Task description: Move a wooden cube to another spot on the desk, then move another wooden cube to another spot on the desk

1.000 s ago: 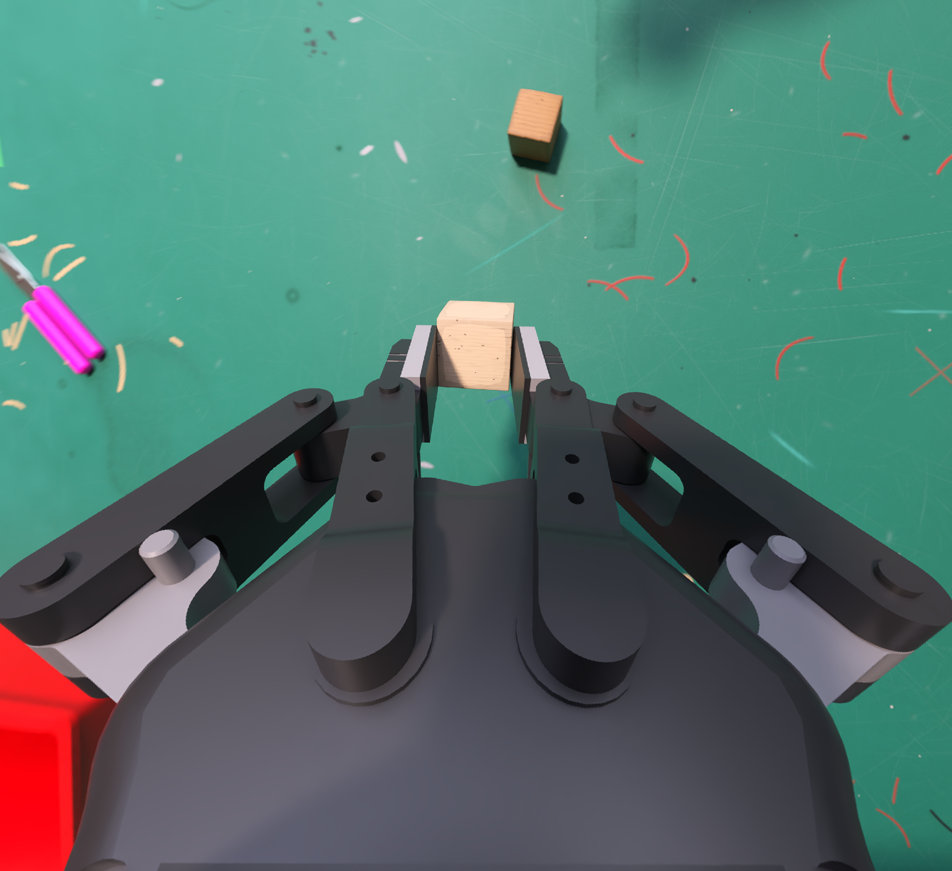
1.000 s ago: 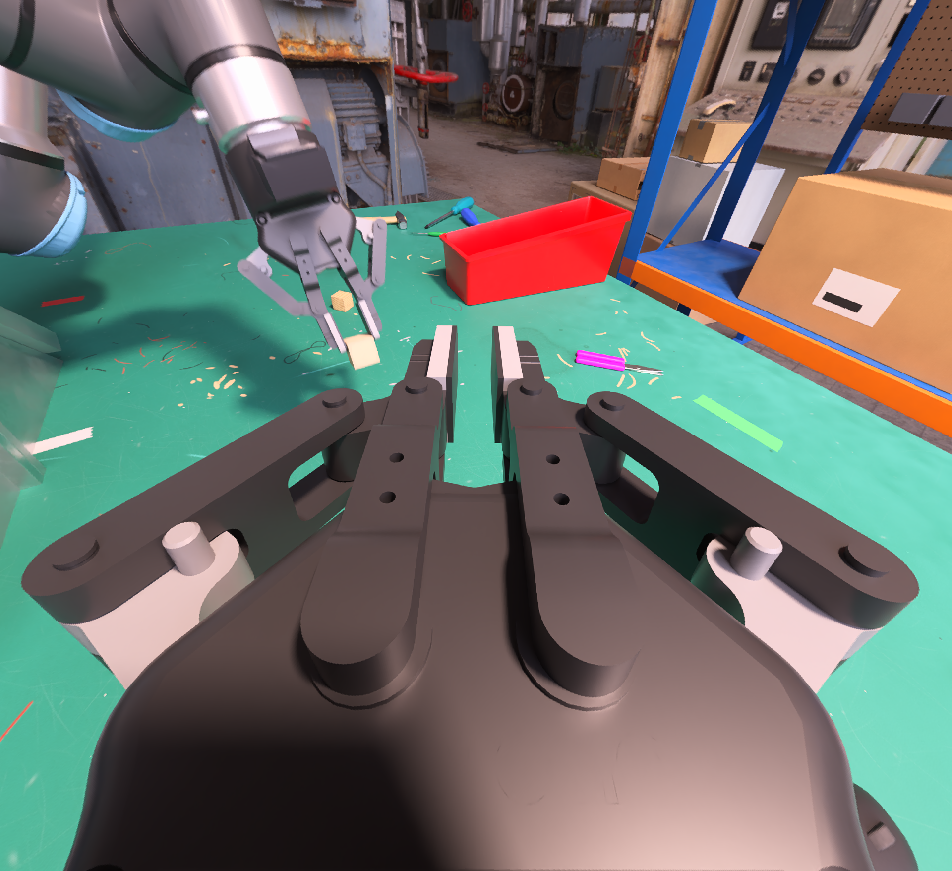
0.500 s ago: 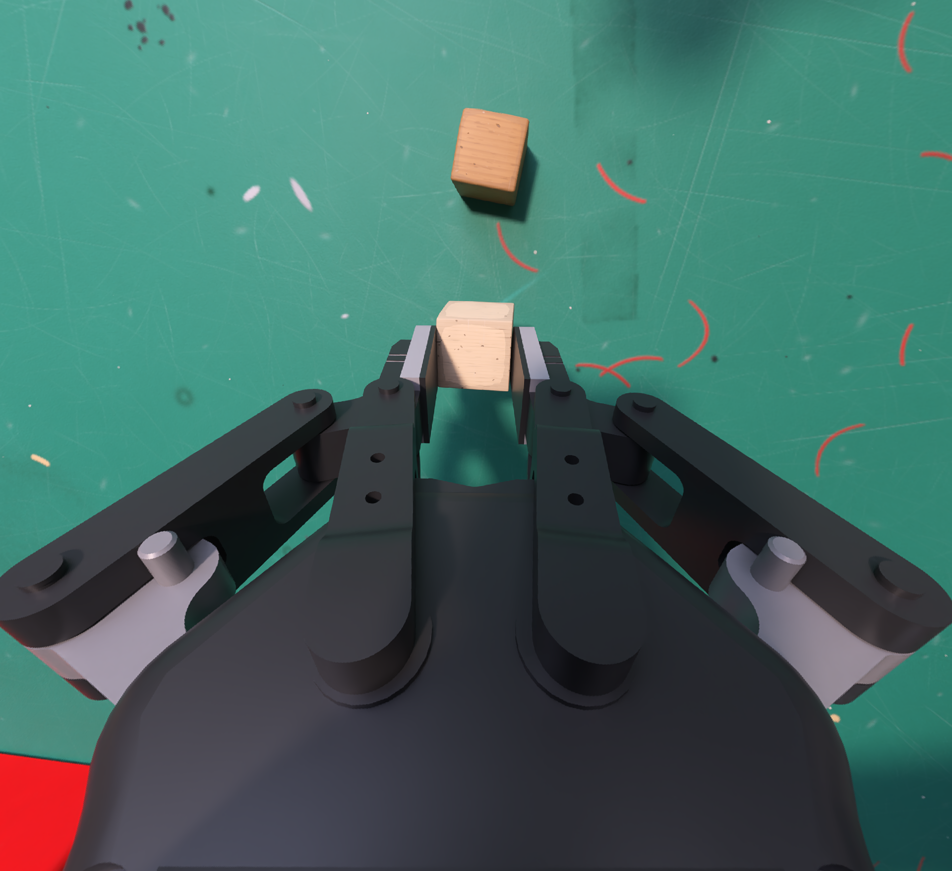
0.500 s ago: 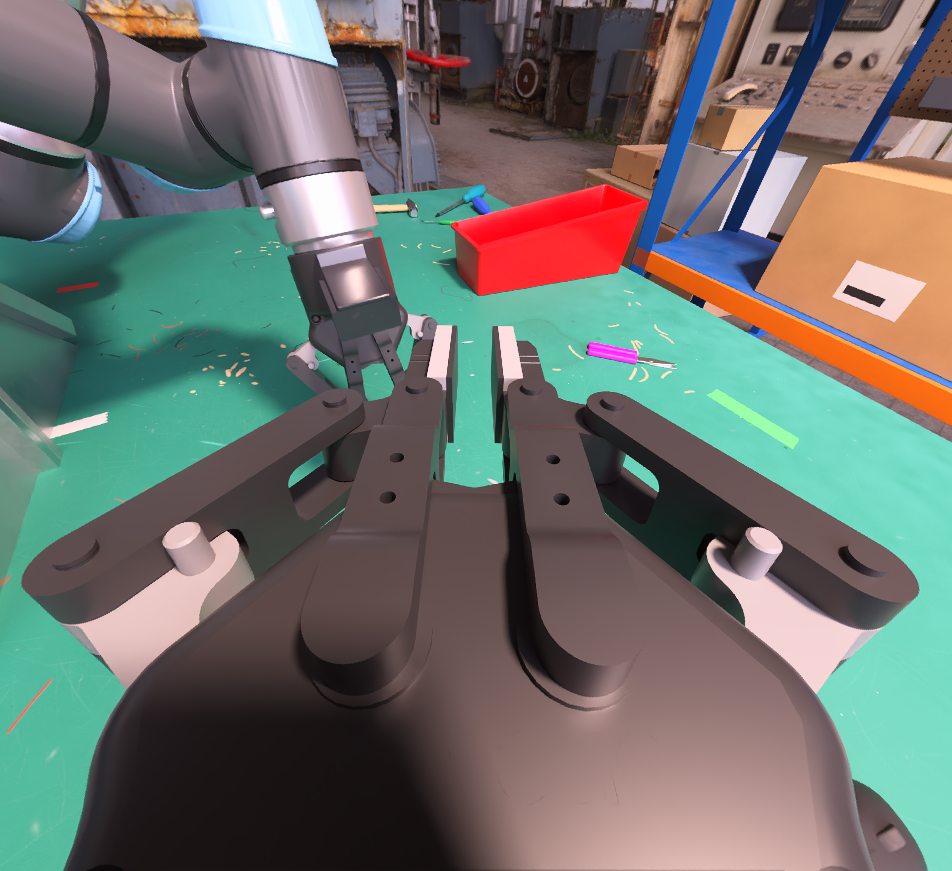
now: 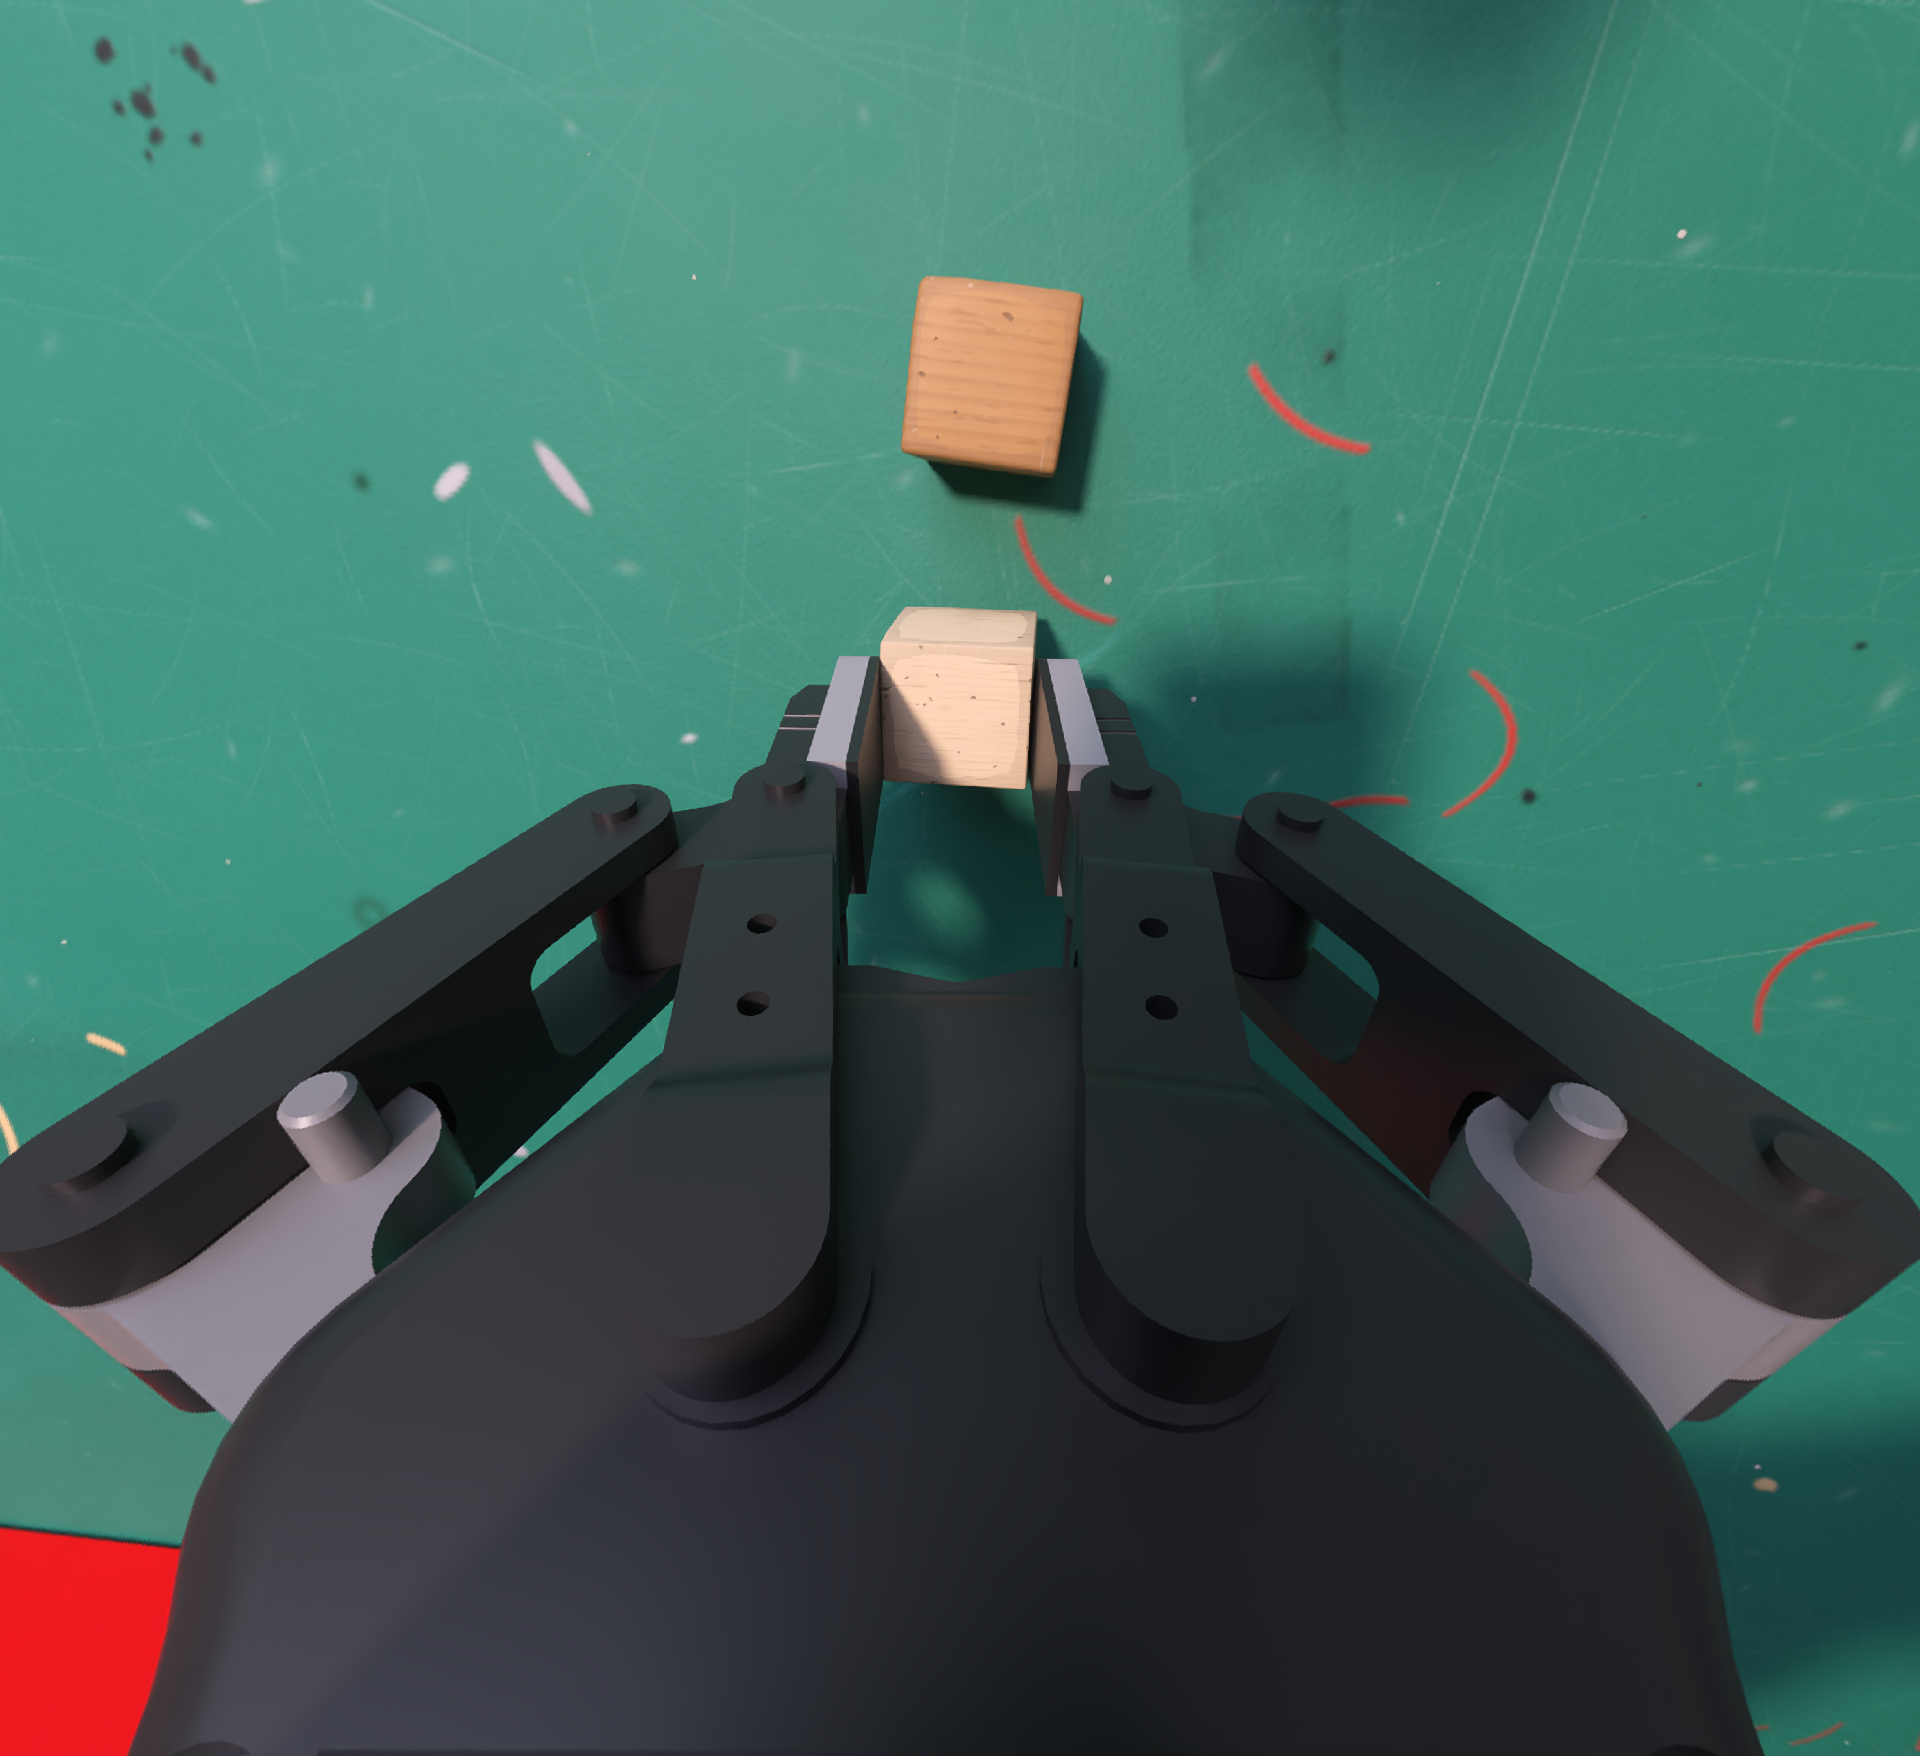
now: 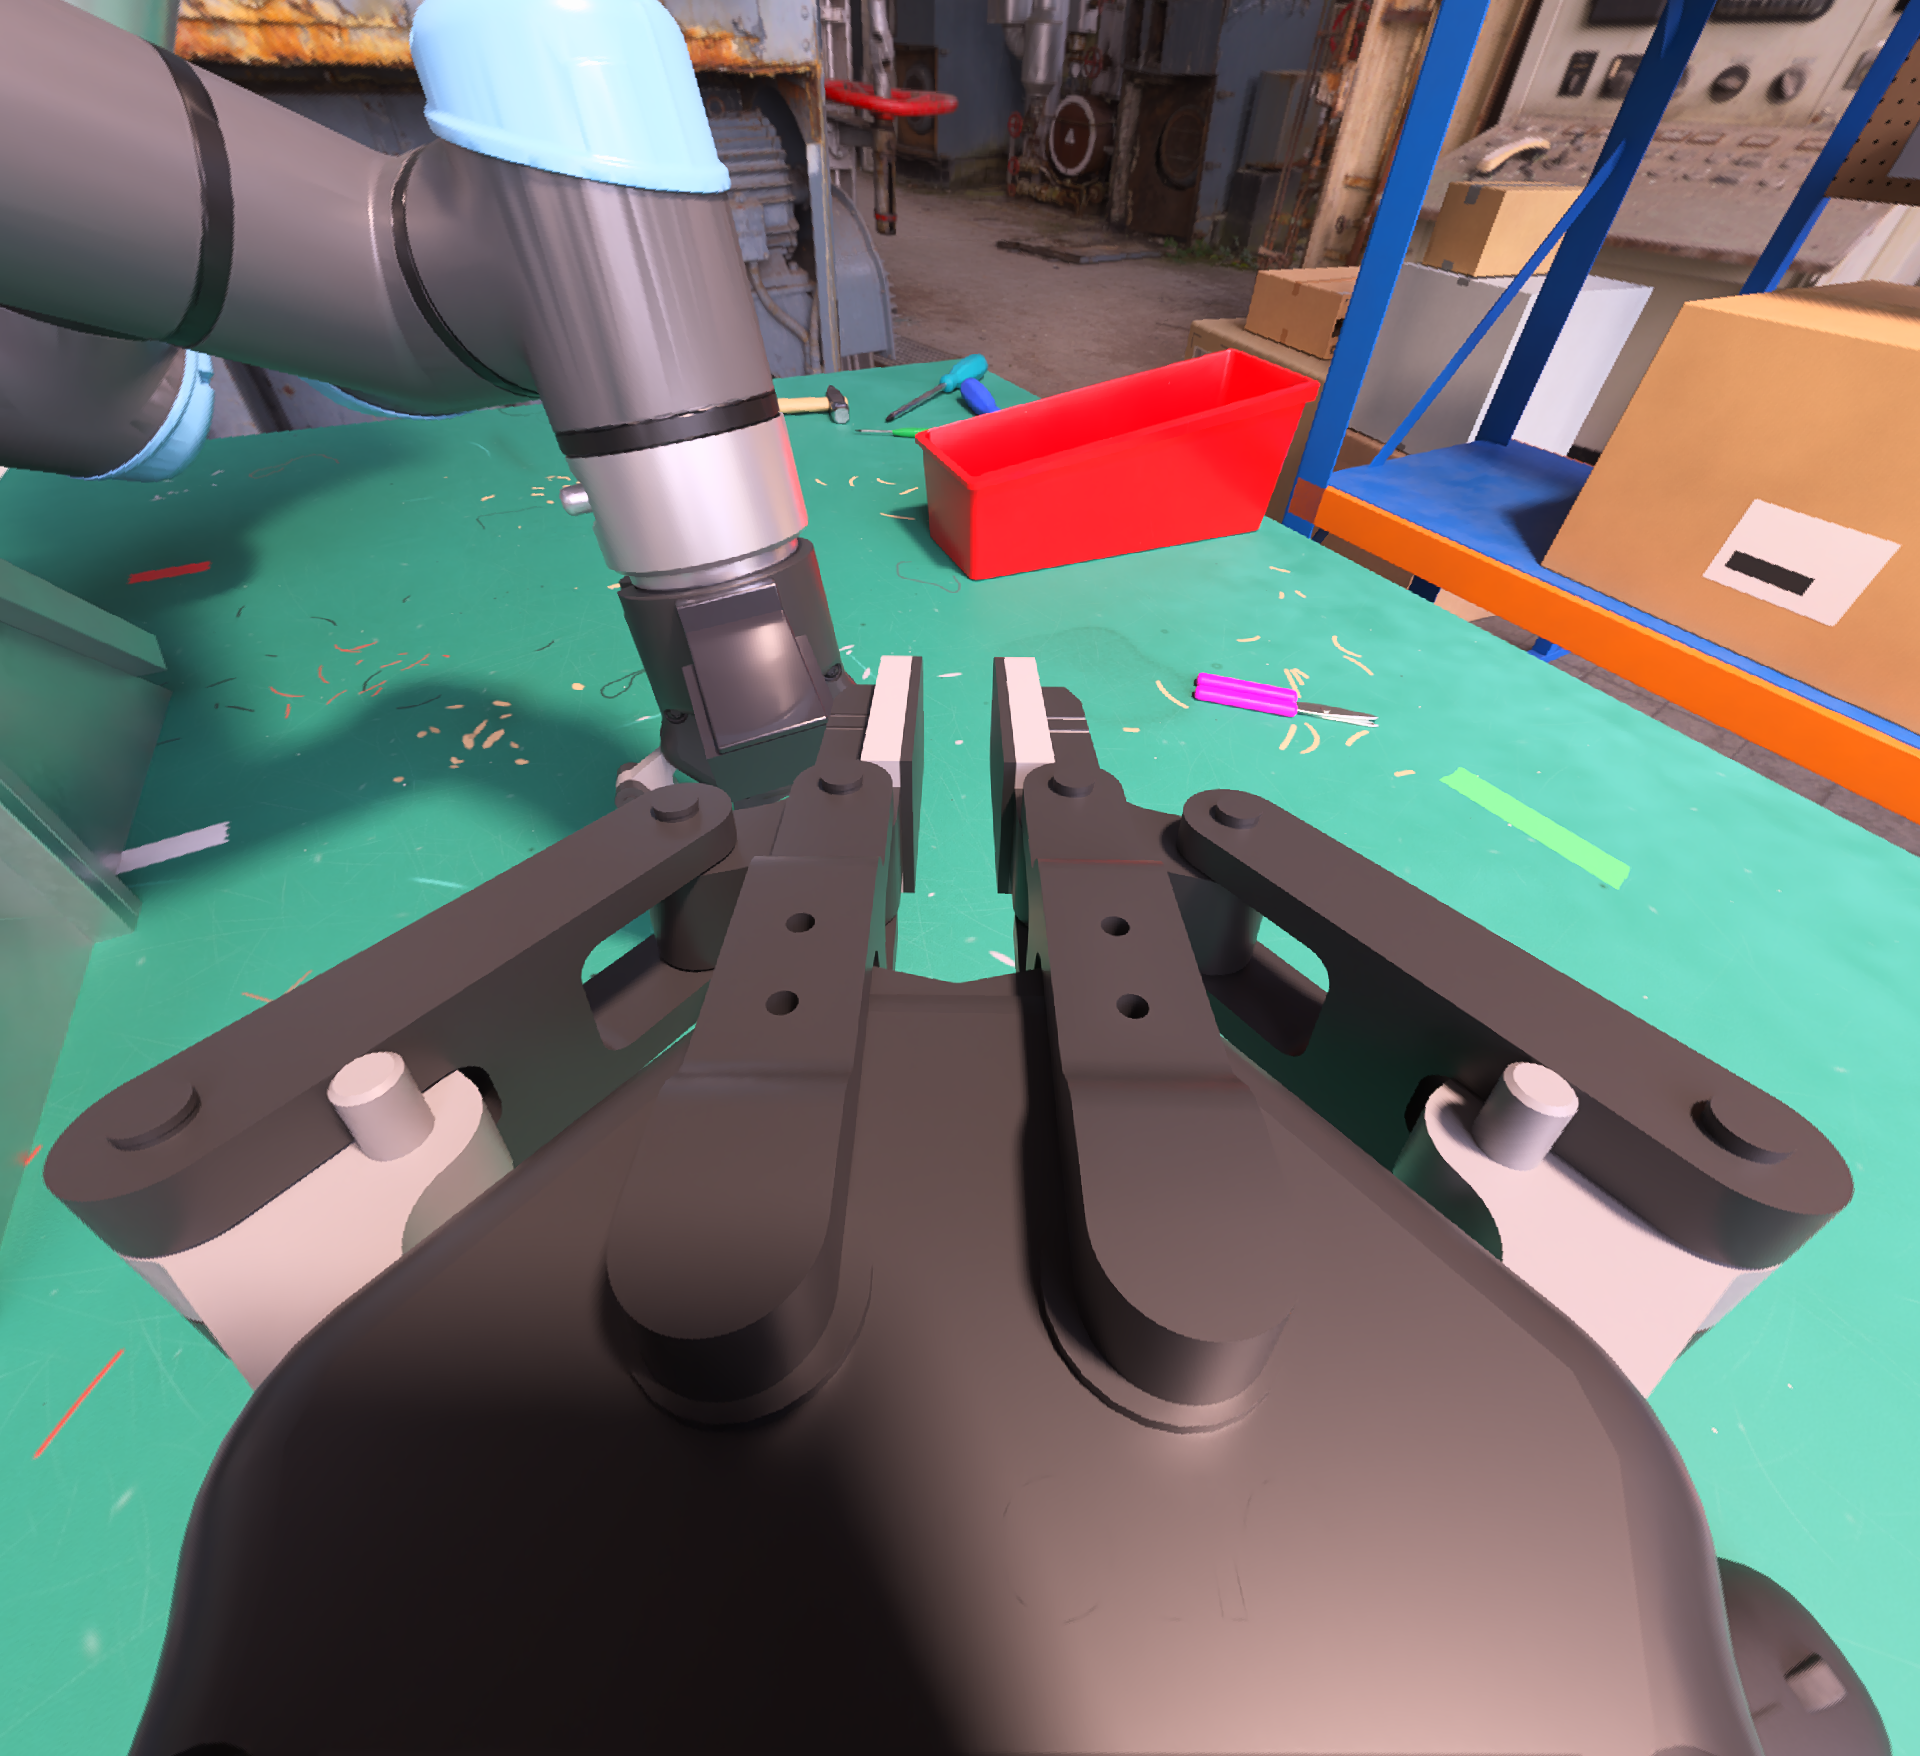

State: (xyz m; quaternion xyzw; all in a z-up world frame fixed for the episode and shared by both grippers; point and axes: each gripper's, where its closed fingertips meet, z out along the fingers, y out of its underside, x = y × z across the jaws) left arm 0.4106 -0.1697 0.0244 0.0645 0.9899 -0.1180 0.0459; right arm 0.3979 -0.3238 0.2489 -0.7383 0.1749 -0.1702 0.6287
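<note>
Desk (image 5: 520,304) from above, left gripper (image 5: 956,719) holding pale cube (image 5: 956,704), brown cube (image 5: 989,374) ahead.
Desk green, scuffed, littered with shavings; red bin (image 6: 1122,470) at far side, well apart from both cubes. Left gripper clamps pale cube between both pads, cube looks just above or on desk, can't tell which. Brown cube sits flat on desk, straight ahead of held cube, near but not touching, so set-down likely needs that gap kept. Right gripper (image 6: 956,719) empty, jaws narrow with clear gap, off to side; left arm nearer to both cubes.
</note>
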